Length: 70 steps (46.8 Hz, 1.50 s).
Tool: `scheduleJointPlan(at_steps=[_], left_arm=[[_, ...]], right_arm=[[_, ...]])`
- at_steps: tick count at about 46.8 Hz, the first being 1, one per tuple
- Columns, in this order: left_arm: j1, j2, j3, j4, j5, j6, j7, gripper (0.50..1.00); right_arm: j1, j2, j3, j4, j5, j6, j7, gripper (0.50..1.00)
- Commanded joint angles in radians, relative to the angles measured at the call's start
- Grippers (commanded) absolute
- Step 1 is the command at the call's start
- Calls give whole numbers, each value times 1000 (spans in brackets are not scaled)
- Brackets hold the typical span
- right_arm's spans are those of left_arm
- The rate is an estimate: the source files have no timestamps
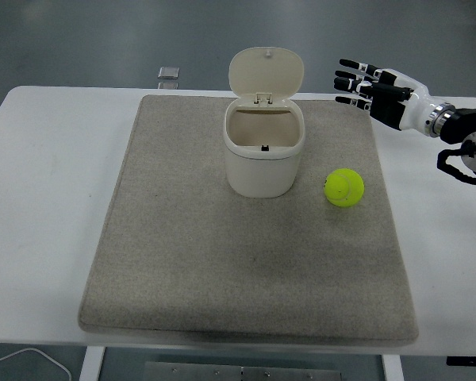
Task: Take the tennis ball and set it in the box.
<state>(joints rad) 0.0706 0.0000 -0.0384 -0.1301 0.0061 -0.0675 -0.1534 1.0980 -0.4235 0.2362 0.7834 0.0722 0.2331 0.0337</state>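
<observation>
From the head view, the right hand [370, 89] reaches in from the right edge and hangs above the far right corner of the grey mat [246, 262], its fingers [351, 63] stretched straight out and slightly spread toward the left, holding nothing. Below the fingertips and nearer the table's front edge, the tennis ball [344, 188] sits on the mat, well apart from the hand and just beside the cream box [264, 155]. That box stands left of the fingertips with its hinged lid [266, 73] tipped upright, while a small grey metal fitting sits farther left at the back edge of the white table [47, 182].
</observation>
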Motion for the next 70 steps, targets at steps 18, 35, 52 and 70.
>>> scheduleJointPlan(at_steps=[18,35,52,70], left_arm=[[-3,0,0,3,-2,0,0,992],[-8,0,-3,1,0,0,0,992],[-8,0,-3,1,0,0,0,992],[-8,0,-3,1,0,0,0,992]], right_arm=[[0,0,0,-1,0,-1,2,928],[-1,-12,-6,-1,-15,5,8,926],[5,-20,-12,-1,-28,5,17,926],[-1,-18,-14,-13,-80,-1,23,926]])
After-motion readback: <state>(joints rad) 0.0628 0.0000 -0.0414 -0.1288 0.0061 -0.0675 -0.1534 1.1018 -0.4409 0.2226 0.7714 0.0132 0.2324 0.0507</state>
